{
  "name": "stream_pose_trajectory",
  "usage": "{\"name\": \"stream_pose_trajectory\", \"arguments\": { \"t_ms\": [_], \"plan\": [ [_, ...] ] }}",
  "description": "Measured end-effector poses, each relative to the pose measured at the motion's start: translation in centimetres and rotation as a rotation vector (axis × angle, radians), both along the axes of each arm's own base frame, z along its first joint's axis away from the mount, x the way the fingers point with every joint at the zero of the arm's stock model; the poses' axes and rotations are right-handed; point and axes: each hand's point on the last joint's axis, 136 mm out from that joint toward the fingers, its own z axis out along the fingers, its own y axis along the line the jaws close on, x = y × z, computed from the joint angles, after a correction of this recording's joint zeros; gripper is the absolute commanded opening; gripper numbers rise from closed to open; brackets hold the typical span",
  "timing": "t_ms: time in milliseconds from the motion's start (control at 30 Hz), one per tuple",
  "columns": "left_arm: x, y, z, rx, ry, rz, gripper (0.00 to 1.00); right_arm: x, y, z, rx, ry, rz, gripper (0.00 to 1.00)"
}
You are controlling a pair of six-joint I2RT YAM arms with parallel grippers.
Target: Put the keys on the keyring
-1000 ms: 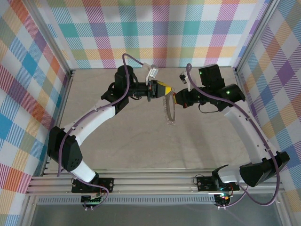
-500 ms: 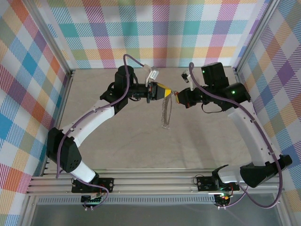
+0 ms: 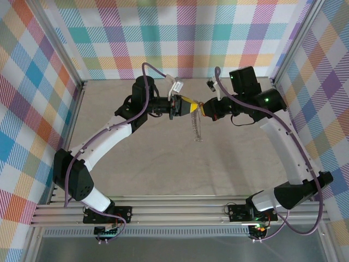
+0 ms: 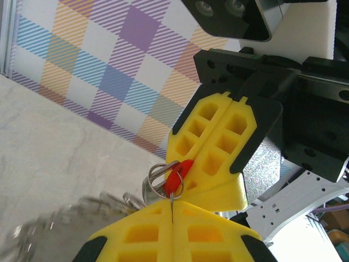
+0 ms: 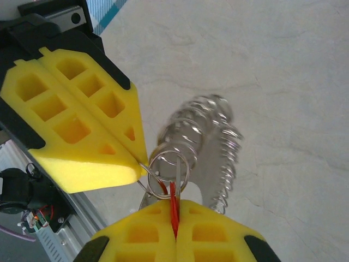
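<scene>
My two grippers meet tip to tip above the back middle of the table. The left gripper [image 3: 191, 107] [image 4: 172, 203] is shut on a thin wire loop of the keyring [image 3: 197, 129] [image 5: 215, 136]. The large grey hoop hangs down from that loop, its fringe of wiry coils swinging above the table. My right gripper [image 3: 202, 109] [image 5: 175, 206] is shut on the red head of the key [image 5: 174, 197] [image 4: 175, 177]. The key's silver shaft stands inside a small round loop [image 5: 169, 164] right at the left gripper's tip. Part of the red head is hidden between the pads.
The pale stone-patterned table top [image 3: 163, 164] lies well below both grippers. Checked cloth walls [image 3: 180, 33] close in the back and both sides. An aluminium rail [image 3: 174, 210] with the arm bases runs along the near edge.
The right gripper has risen slightly, staying close against the left gripper's tip. The hanging hoop has swung, its lower end shifting left, then back right.
</scene>
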Motion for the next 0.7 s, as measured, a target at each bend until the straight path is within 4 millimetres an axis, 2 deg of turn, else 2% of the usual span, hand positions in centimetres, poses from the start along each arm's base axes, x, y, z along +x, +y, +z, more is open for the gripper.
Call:
{"name": "stream_pose_trajectory", "arguments": {
  "t_ms": [200,400,500,700],
  "plan": [
    [0.7,0.1,-0.1,0.008,-0.001,0.042,0.02,0.7,-0.1,-0.2,-0.031,-0.004,-0.009,0.00],
    [2.5,0.8,-0.4,0.016,0.012,0.147,0.35,1.6,-0.1,-1.4,-0.067,0.017,-0.024,0.00],
    [3.9,2.5,-1.0,0.018,0.038,0.242,0.45,2.3,0.0,-2.5,-0.087,0.039,-0.030,0.00],
    [5.8,6.7,-1.2,0.013,0.057,0.419,0.53,4.3,0.4,-4.8,-0.115,0.079,-0.041,0.00]
  ]
}}
